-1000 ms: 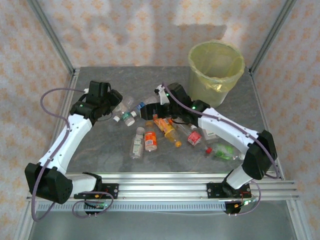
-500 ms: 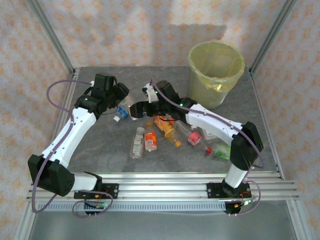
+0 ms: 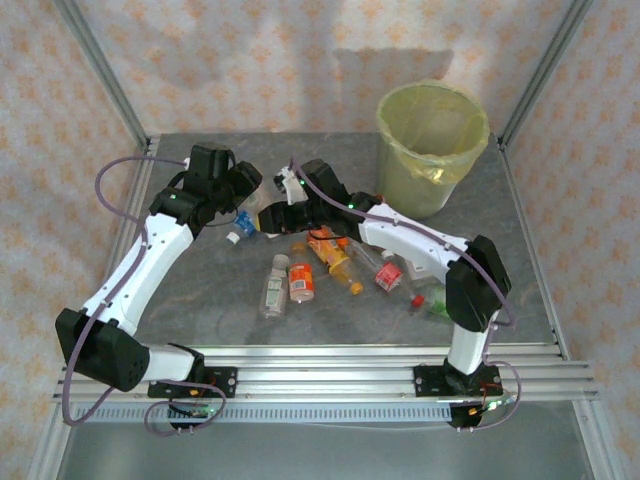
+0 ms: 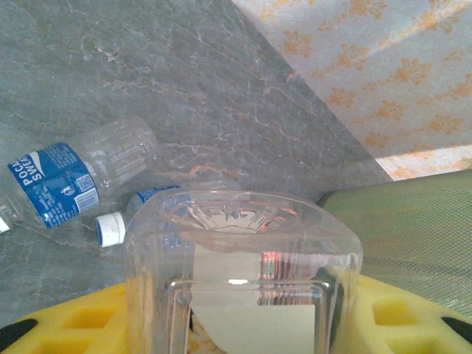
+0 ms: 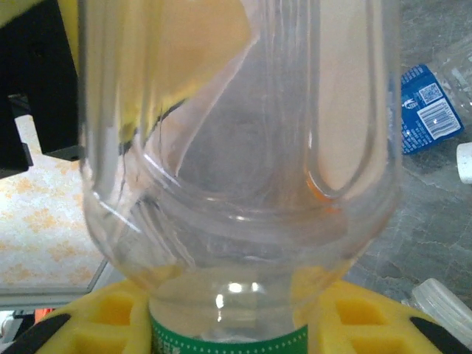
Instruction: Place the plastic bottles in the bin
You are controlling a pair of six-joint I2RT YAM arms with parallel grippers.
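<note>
My left gripper [image 3: 240, 190] is shut on a clear square plastic bottle [image 4: 243, 273], base outward, between its yellow fingers [image 4: 66, 324]. My right gripper [image 3: 284, 207], close beside the left one, is shut on a clear bottle with a green label [image 5: 236, 184], wedged between yellow pads [image 5: 110, 317]. The pale yellow-green bin [image 3: 432, 135] stands at the back right, well away from both grippers. More bottles lie on the table: a blue-label one [image 4: 74, 181], a clear one [image 3: 273, 285], an orange-label one [image 3: 301, 282], an orange one [image 3: 336, 256], a red-label one [image 3: 390, 273] and a green one [image 3: 437, 301].
The grey table [image 3: 200, 290] is framed by metal posts and patterned walls. A second bottle with a white cap [image 4: 110, 228] lies under the left gripper. A pale green surface [image 4: 420, 228] fills the right of the left wrist view. Open floor lies along the left and front.
The right gripper has swung left, open and empty, and has now closed on the bottle at the left gripper. The left gripper has lifted off the bottle pile and shifted right with its bottle.
</note>
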